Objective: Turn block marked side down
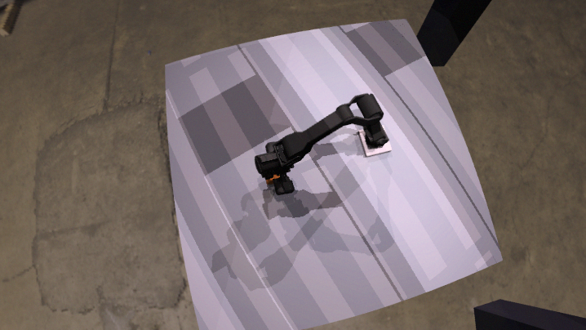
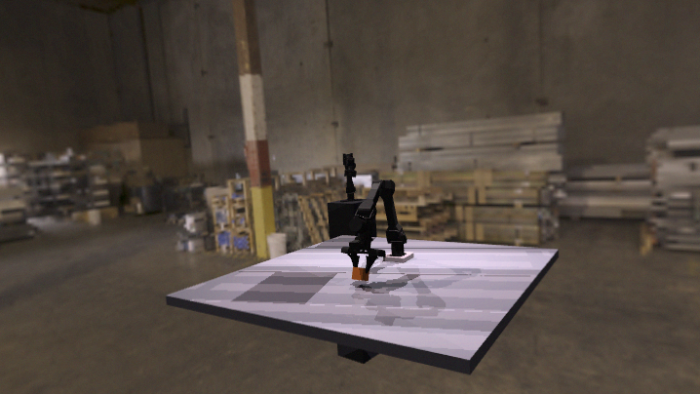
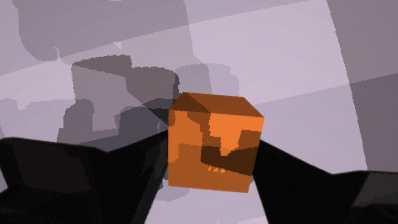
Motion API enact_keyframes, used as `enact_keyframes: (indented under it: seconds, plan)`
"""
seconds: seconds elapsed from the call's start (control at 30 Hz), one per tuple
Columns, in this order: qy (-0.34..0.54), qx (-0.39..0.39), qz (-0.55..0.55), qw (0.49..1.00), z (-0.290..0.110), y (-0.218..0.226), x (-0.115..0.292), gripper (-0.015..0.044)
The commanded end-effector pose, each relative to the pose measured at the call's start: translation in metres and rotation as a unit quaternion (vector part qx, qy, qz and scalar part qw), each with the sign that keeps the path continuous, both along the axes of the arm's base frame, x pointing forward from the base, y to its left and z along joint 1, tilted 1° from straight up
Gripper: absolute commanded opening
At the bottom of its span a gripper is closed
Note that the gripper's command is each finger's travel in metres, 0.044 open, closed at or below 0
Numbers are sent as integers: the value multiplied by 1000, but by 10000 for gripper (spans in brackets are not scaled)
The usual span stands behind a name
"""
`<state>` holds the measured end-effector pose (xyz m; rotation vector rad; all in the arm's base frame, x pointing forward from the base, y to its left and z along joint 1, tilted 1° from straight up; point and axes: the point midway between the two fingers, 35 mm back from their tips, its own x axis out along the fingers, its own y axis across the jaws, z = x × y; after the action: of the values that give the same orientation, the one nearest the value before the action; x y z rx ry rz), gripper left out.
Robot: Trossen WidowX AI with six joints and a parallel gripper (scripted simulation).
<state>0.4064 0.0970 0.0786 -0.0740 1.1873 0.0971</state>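
Note:
An orange block [image 3: 212, 142] [image 2: 360, 273] [image 1: 271, 178] sits between the two black fingers of my gripper [image 3: 210, 150] [image 2: 361, 270], which is shut on it. In the exterior view the block hangs a little above the grey striped table [image 2: 440, 318] [image 1: 368, 246]. In the wrist view the face toward the camera carries a dark patch with small marks. In the top view the arm hides most of the block, and only an orange sliver shows under the wrist.
The arm's base stands on a white plate [image 1: 375, 149] [image 2: 399, 256] at the table's far side. A dark box [image 2: 342, 217] stands behind the table. Dark posts show at the frame corners [image 1: 450, 28].

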Motion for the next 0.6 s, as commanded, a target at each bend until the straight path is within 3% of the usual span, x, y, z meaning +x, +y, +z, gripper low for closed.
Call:
enact_keyframes:
  seconds: [0.0, 0.57]
  plan:
    - [-31, 2, -1, 1000, 0, -1, -2, 0]
    - [-113, 12, -1, 994, -5, -1, -4, 0]
